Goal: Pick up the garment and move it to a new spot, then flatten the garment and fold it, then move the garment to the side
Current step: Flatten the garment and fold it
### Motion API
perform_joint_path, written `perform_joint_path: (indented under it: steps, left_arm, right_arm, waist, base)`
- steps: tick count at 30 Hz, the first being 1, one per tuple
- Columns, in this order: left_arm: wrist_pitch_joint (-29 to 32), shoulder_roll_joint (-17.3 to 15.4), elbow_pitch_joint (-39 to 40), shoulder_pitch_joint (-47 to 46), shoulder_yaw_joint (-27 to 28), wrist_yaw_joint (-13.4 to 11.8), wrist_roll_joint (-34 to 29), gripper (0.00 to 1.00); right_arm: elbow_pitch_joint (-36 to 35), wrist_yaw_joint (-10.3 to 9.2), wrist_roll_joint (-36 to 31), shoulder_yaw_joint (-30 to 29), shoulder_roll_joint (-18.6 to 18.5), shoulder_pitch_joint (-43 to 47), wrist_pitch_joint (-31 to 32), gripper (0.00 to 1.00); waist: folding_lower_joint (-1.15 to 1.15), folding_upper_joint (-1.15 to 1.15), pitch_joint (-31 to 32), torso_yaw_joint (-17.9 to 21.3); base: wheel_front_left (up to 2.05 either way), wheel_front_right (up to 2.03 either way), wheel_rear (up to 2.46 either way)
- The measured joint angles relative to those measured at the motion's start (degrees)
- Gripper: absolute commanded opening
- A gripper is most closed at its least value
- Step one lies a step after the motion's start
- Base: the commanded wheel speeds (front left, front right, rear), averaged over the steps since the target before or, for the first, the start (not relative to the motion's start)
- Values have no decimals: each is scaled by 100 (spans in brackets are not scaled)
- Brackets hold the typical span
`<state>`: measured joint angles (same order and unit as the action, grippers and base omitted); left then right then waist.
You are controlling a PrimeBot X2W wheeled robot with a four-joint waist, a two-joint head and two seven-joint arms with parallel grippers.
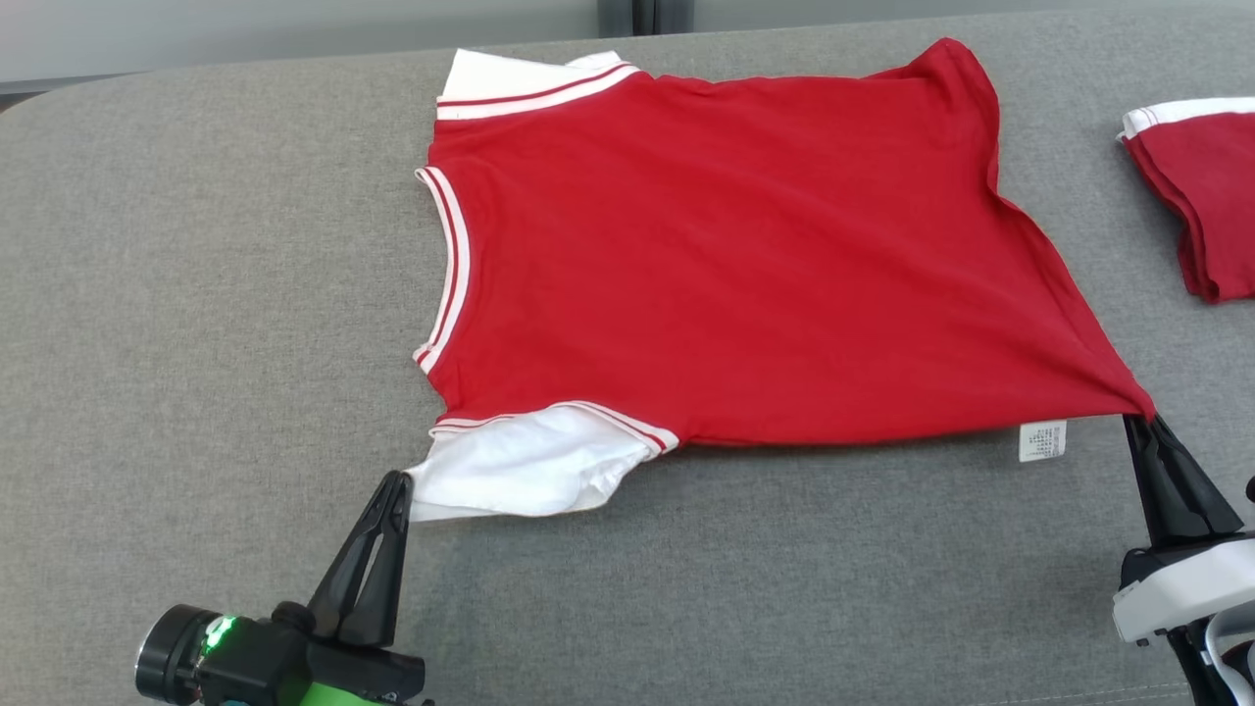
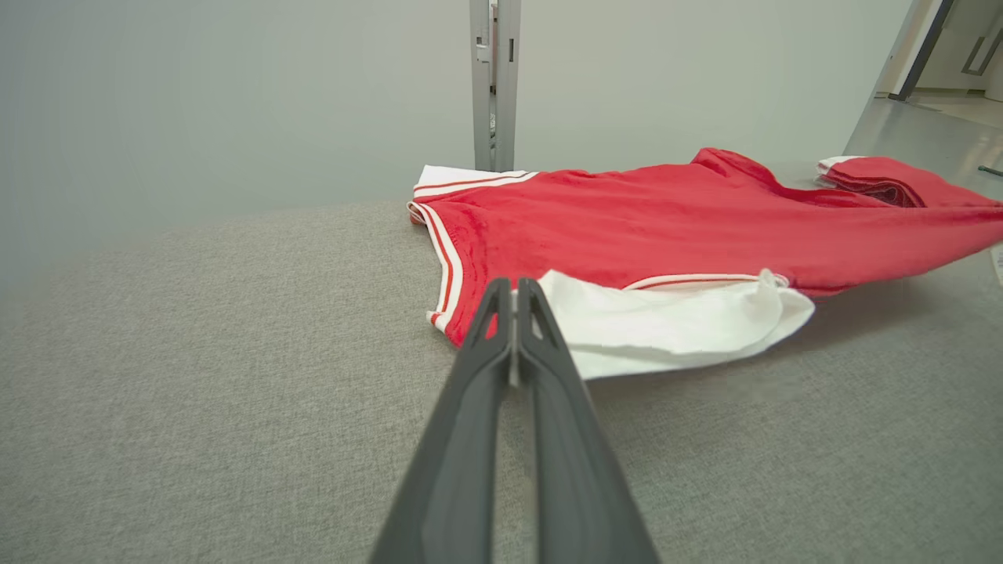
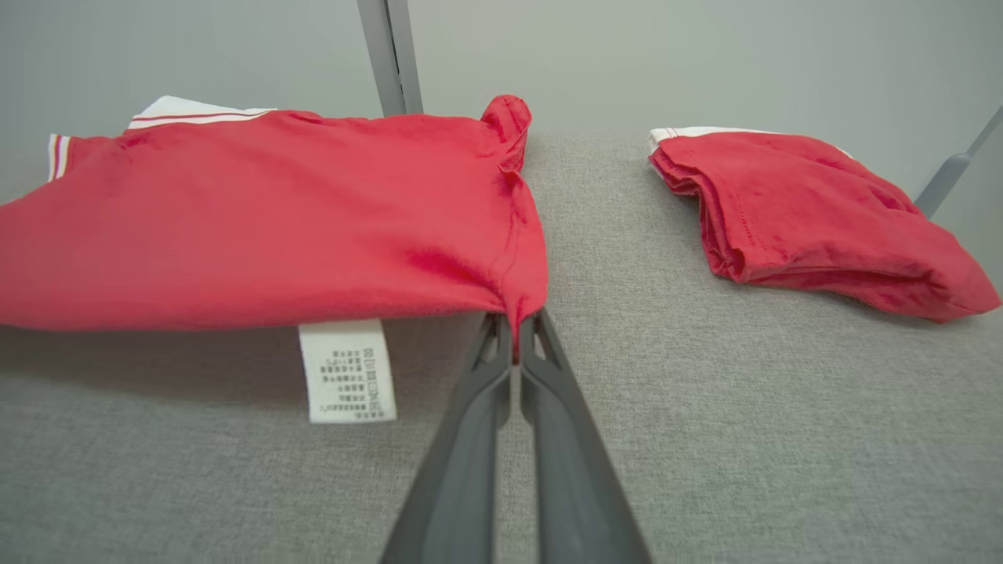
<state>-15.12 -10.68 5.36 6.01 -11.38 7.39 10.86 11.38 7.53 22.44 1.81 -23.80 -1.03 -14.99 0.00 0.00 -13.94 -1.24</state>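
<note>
Nearest, the left gripper pinches the garment by its white sleeve, fingers pressed together, and the right gripper pinches its red hem corner. The garment lies spread on the grey surface beyond them, with a folded red garment farther right.

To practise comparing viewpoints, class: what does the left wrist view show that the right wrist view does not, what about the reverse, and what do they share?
Left wrist view, not the right: the left gripper shut on the near white sleeve.
Right wrist view, not the left: the right gripper shut on the hem corner of the red garment, with the whole care label hanging beside it.
Both: the red garment, a folded red garment, the grey surface and a metal post.
</note>
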Motion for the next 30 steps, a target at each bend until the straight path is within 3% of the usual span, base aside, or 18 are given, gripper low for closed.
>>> perform_joint_path:
  steps: [6,19,28,29,30]
  left_arm:
    - [0,51,-287,-261,-23,0,-42,0]
    - [0,79,-1794,-2457,-328,0,48,0]
    - [0,59,-2371,-3610,-568,0,-48,0]
    - [0,54,-2414,-3699,-586,0,-54,0]
    - [0,53,-2447,-3762,-599,0,-58,0]
  right_arm:
    - [309,0,271,208,-5,-233,5,0]
    - [1267,0,510,616,-238,-1841,130,0]
    - [1712,0,558,812,-346,-2679,179,0]
    - [1770,0,565,844,-349,-2744,179,5]
    - [1815,0,565,862,-352,-2792,178,42]
  waist:
    - [0,0,-84,5]
    - [0,0,-551,-125]
    - [0,0,-948,-211]
    - [0,0,-985,-218]
    - [0,0,-1013,-223]
  base:
    - [0,0,0]
    - [0,0,0]
    - [0,0,0]
    - [0,0,0]
    - [0,0,0]
